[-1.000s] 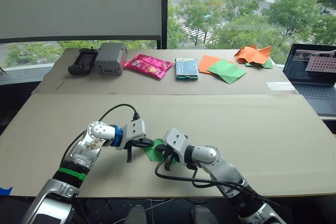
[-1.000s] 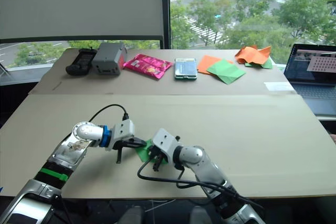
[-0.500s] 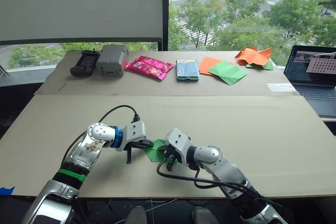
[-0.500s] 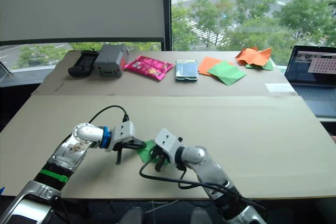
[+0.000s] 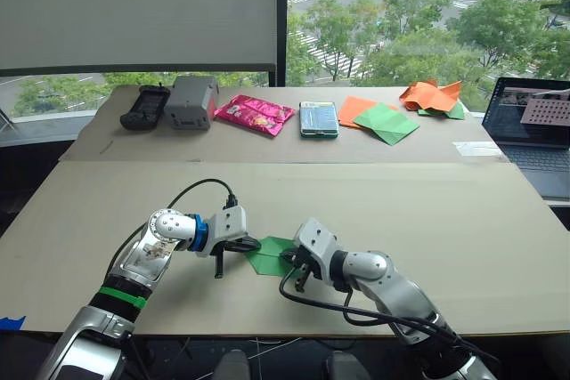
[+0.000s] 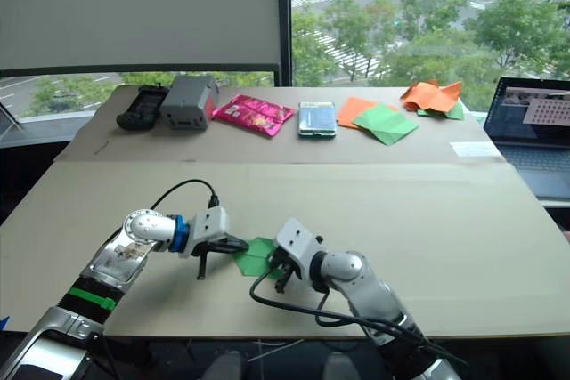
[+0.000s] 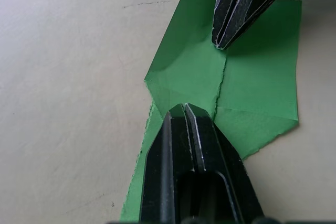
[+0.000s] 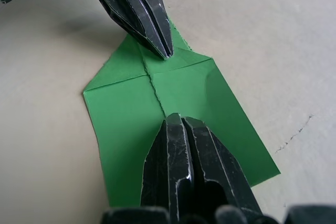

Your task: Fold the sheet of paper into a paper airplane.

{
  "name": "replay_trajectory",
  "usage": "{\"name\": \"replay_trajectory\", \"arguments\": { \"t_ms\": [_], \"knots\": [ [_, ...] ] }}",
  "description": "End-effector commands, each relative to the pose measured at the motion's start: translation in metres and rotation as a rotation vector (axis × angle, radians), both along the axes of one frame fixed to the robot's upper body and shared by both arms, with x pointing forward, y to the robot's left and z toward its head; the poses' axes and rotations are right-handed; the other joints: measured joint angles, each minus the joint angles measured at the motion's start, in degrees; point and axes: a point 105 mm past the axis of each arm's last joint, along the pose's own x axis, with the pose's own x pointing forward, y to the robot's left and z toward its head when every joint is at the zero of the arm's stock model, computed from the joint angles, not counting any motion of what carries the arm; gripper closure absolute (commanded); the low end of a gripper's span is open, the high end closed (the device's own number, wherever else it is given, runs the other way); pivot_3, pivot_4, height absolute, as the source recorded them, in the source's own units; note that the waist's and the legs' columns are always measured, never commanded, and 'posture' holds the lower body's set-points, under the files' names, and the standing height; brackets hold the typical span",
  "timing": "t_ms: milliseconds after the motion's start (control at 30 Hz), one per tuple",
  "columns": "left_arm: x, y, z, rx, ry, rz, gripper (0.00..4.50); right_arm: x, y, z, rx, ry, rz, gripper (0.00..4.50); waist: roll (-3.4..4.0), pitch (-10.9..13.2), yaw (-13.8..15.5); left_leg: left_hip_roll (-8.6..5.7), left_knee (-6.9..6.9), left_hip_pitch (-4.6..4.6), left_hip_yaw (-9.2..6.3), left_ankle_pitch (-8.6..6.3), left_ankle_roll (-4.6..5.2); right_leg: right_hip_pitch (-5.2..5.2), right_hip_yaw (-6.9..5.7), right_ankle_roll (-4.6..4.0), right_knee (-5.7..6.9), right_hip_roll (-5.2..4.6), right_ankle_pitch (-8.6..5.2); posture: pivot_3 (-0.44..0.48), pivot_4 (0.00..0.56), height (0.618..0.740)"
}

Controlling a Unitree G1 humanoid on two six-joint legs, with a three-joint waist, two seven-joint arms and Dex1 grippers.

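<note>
Green paper (image 5: 270, 255), partly folded with two flaps meeting at a centre seam, lies flat near the table's (image 5: 463, 220) front edge. Left gripper (image 7: 184, 109) and right gripper (image 8: 176, 119), fingers together, press opposite ends.

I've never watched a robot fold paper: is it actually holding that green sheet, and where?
Neither grips it. Both grippers are shut, tips pressing the sheet of paper flat on the table along its centre seam: the left gripper near the pointed end, the right gripper farther back.
</note>
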Motion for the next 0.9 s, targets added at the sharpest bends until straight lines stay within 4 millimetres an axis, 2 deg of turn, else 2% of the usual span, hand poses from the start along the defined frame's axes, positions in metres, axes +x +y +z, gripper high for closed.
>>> {"name": "replay_trajectory", "arguments": {
  "t_ms": [33, 433, 500, 567, 600, 667, 700, 833, 900],
  "knots": [
    [-0.002, 0.000, -0.002, 0.010, 0.000, -0.013, 4.50, -0.010, -0.031, -0.036, -0.104, 0.144, -0.087, 4.48, 0.01, -0.01, 0.06, 0.00, 0.00, -0.01, 0.00, 0.00, 0.00, 0.00, 0.00, 0.00, -0.04, 0.00, 0.00, 0.000, 0.150, 0.718],
    [-0.002, -0.002, -0.003, 0.010, 0.000, -0.020, 4.50, -0.023, -0.057, -0.039, -0.142, 0.160, -0.128, 4.48, -0.02, -0.05, 0.36, 0.00, 0.00, -0.03, 0.02, -0.01, -0.02, 0.02, 0.00, 0.00, -0.26, -0.04, 0.00, 0.000, 0.150, 0.718],
    [-0.002, -0.003, -0.003, 0.009, -0.001, -0.022, 4.50, -0.021, -0.061, -0.032, -0.148, 0.130, -0.133, 4.48, -0.03, -0.05, 0.60, -0.01, 0.00, -0.04, 0.03, -0.01, -0.02, 0.02, 0.00, 0.00, -0.28, -0.05, -0.01, 0.000, 0.150, 0.718],
    [-0.002, -0.004, -0.003, 0.007, -0.003, -0.023, 4.50, -0.016, -0.054, -0.012, -0.085, 0.061, -0.113, 4.48, -0.04, -0.04, 0.72, -0.02, 0.01, -0.06, 0.04, -0.01, -0.02, 0.01, 0.00, 0.00, -0.30, -0.07, -0.01, 0.000, 0.150, 0.718],
    [-0.002, -0.004, -0.003, 0.006, -0.004, -0.023, 4.50, -0.015, -0.049, -0.001, -0.040, 0.029, -0.098, 4.48, -0.04, -0.04, 0.80, -0.02, 0.01, -0.08, 0.04, -0.01, -0.02, 0.00, -0.01, 0.00, -0.31, -0.07, -0.01, 0.000, 0.150, 0.718],
    [-0.001, -0.004, -0.003, 0.004, -0.006, -0.023, 4.50, -0.012, -0.033, 0.034, 0.104, -0.048, -0.062, 4.48, -0.07, 0.04, 0.81, -0.02, 0.02, -0.11, 0.04, -0.01, -0.02, -0.02, -0.01, 0.00, -0.31, -0.07, -0.01, 0.000, 0.150, 0.718],
    [-0.001, -0.004, -0.002, 0.004, -0.007, -0.023, 4.50, -0.012, -0.029, 0.044, 0.144, -0.067, -0.049, 4.48, -0.06, 0.09, 0.76, -0.02, 0.02, -0.13, 0.04, -0.01, -0.02, -0.07, -0.01, 0.01, -0.30, -0.06, -0.01, 0.000, 0.150, 0.718],
    [-0.002, -0.004, -0.002, 0.004, -0.008, -0.024, 4.50, -0.011, -0.017, 0.055, 0.183, -0.086, -0.020, 4.48, -0.04, 0.11, 0.40, -0.01, 0.01, -0.17, 0.01, -0.01, -0.02, -0.13, -0.01, 0.01, -0.27, -0.03, 0.00, 0.000, 0.150, 0.718],
    [-0.002, -0.004, -0.001, 0.003, -0.011, -0.023, 4.50, -0.007, -0.008, 0.049, 0.163, -0.081, -0.008, 4.48, -0.05, 0.12, 0.22, -0.01, 0.01, -0.17, 0.01, -0.01, -0.02, -0.13, -0.01, 0.01, -0.27, -0.03, 0.00, 0.000, 0.150, 0.718]
  ]
}}
